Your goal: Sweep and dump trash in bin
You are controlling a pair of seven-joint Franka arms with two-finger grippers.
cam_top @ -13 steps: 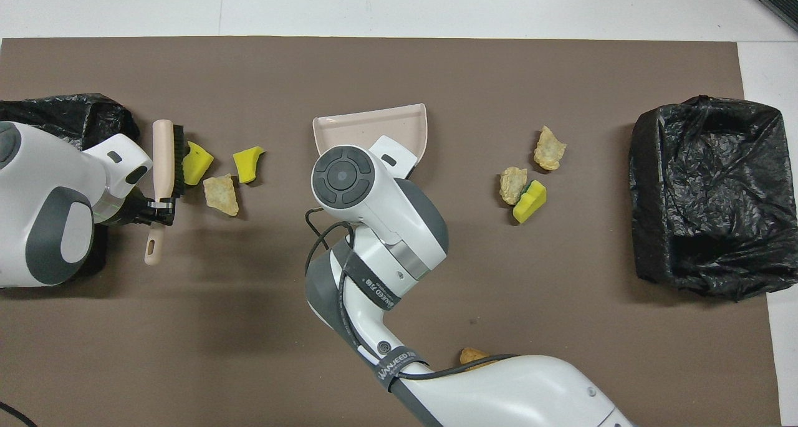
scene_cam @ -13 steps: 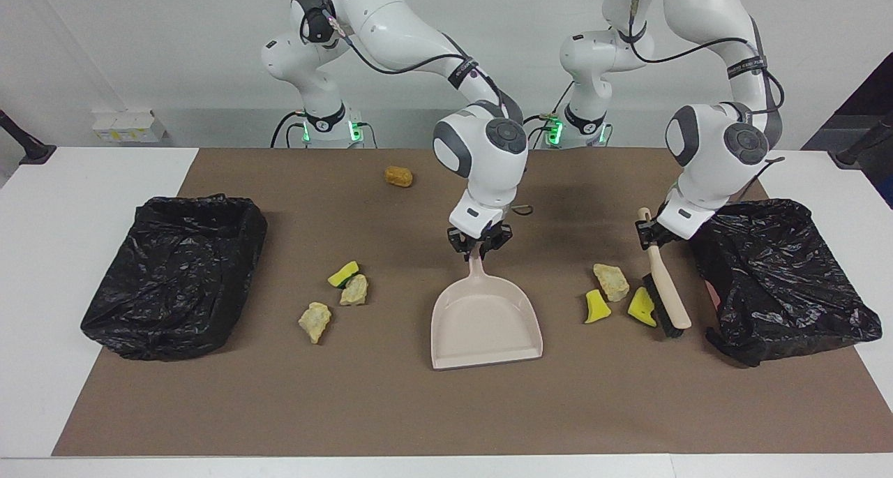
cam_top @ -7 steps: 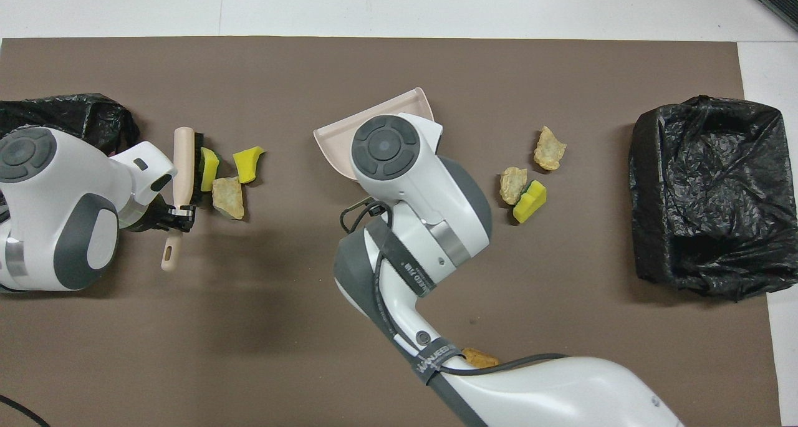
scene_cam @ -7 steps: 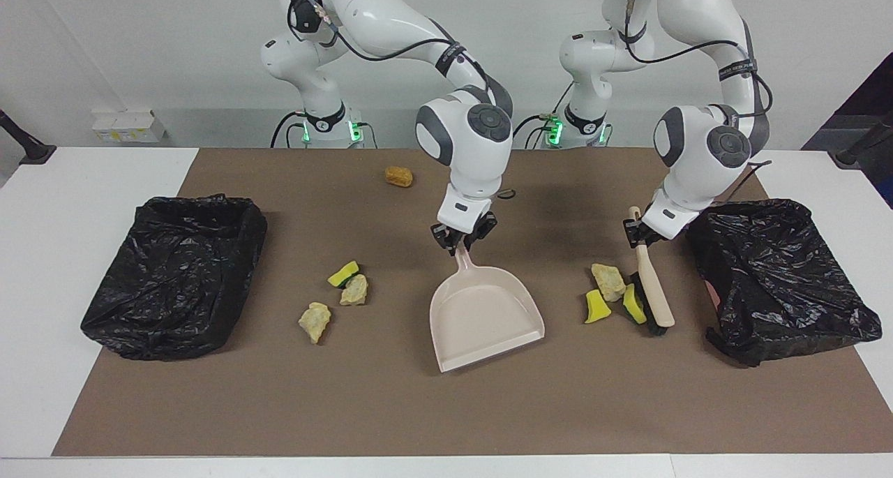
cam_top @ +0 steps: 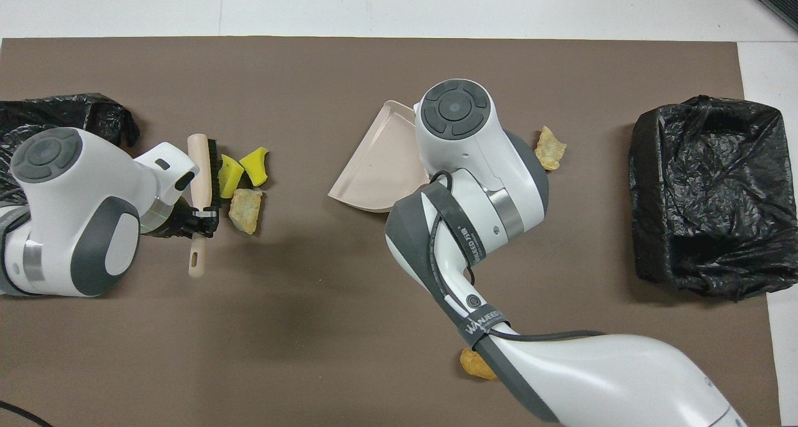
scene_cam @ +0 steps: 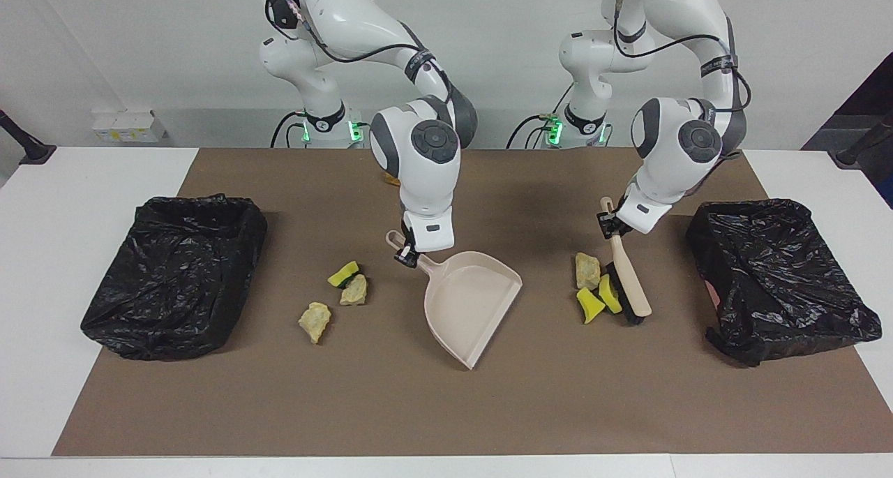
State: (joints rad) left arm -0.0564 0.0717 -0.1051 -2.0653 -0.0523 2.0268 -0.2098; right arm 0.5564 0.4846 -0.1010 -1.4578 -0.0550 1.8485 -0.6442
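My right gripper (scene_cam: pixel 409 254) is shut on the handle of the pale pink dustpan (scene_cam: pixel 469 303), which rests slantwise mid-table with its mouth turned toward the left arm's end. The brush (scene_cam: pixel 631 289) is held by its handle in my shut left gripper (scene_cam: pixel 611 225), its black bristles (cam_top: pixel 212 165) touching trash: two yellow sponge pieces (scene_cam: pixel 598 299) and a beige chunk (scene_cam: pixel 586 270). More trash lies toward the right arm's end: a yellow sponge (scene_cam: pixel 343 274) and two beige chunks (scene_cam: pixel 354 291) (scene_cam: pixel 315 320). An orange-brown lump (cam_top: pixel 475 364) lies near the robots.
Two bins lined with black bags stand on the brown mat (scene_cam: pixel 391 408), one at the right arm's end (scene_cam: pixel 174 206) and one at the left arm's end (scene_cam: pixel 757 209). My right arm hides its gripper and some trash in the overhead view.
My right gripper moved toward the right arm's end and turned the dustpan's mouth toward the brush. My left gripper pushed the brush and three scraps toward the table's middle, bunching them together.
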